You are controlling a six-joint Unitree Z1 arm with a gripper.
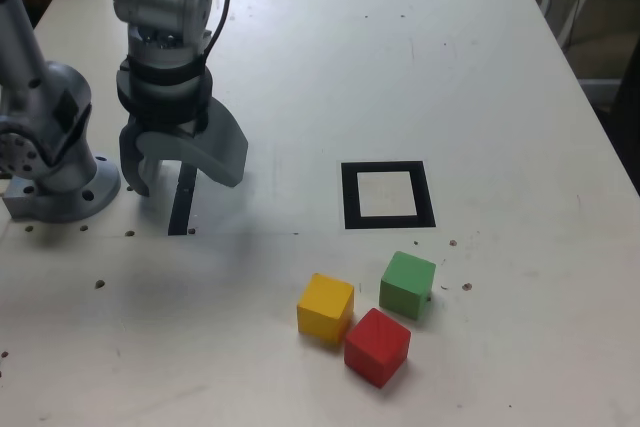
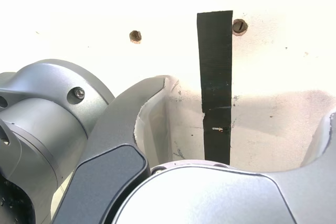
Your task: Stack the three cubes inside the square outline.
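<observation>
end effector [image 1: 172, 175] hangs released and empty over the black strip [image 1: 183, 197], well apart from the 3 cubes [image 1: 369, 311] clustered touching below the square outline [image 1: 387, 194], so grasping 1 may knock its neighbours.

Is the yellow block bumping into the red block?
Cannot tell. In the exterior view the yellow block and red block sit corner to corner, with no clear gap or contact visible; the wrist view shows neither.

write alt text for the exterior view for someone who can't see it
A grey robot arm's open, empty tool hangs over a narrow black tape strip at the exterior view's left of a white table. Small matte yellow, red and green cubes cluster in front of an empty black tape square outline.
</observation>
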